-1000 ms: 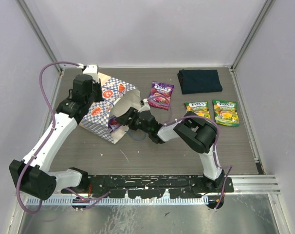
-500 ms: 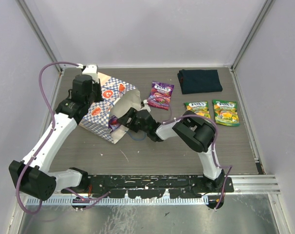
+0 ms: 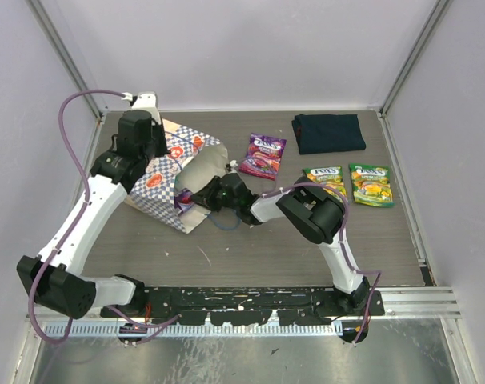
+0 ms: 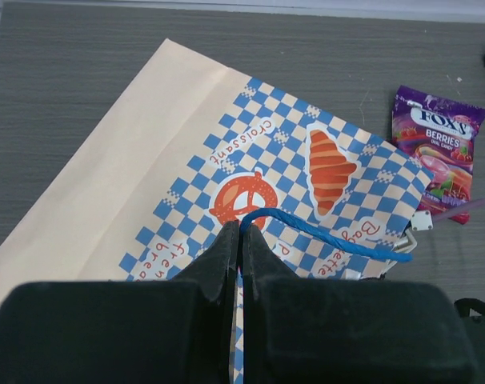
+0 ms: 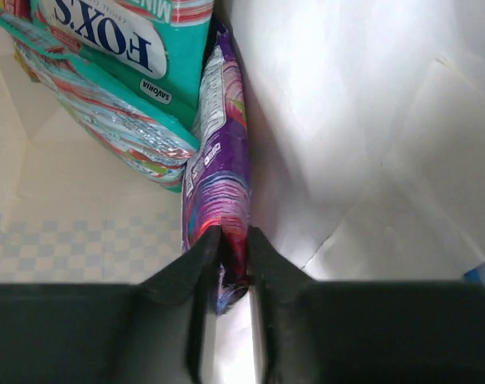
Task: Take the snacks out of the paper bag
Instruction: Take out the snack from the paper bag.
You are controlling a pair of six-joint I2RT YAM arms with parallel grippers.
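— Which step is this?

— Pulling one more snack out. The paper bag (image 3: 150, 196) lies on its side at centre-left of the overhead view, with its mouth toward the middle of the table (image 3: 250, 240). The right gripper (image 5: 232, 240) reaches into that mouth. Its wrist view shows the fingers pressed against both faces of a purple packet (image 5: 218, 160) at its near edge, so I read that as a pinch.

— And the other arm?

— The left gripper (image 4: 241, 232) is clenched on the blue cord handle, above the bag's upper wall. It seems to be steadying the bag.

— What's out already?

— A loose purple packet (image 3: 263, 154) lies just right of the bag mouth. Green packets (image 3: 325, 179) lie side by side further right, below the navy cloth (image 3: 328, 132). Inside the bag, teal packets (image 5: 122, 48) lean at the upper left of the wrist view, touching the purple one.

— Next move?

— I'd judge a straight withdrawal along the bag's length with a firm pinch, since the glossy film may slip. The left arm should anchor the bag so it doesn't drag along. Then the packet goes down beside the others.
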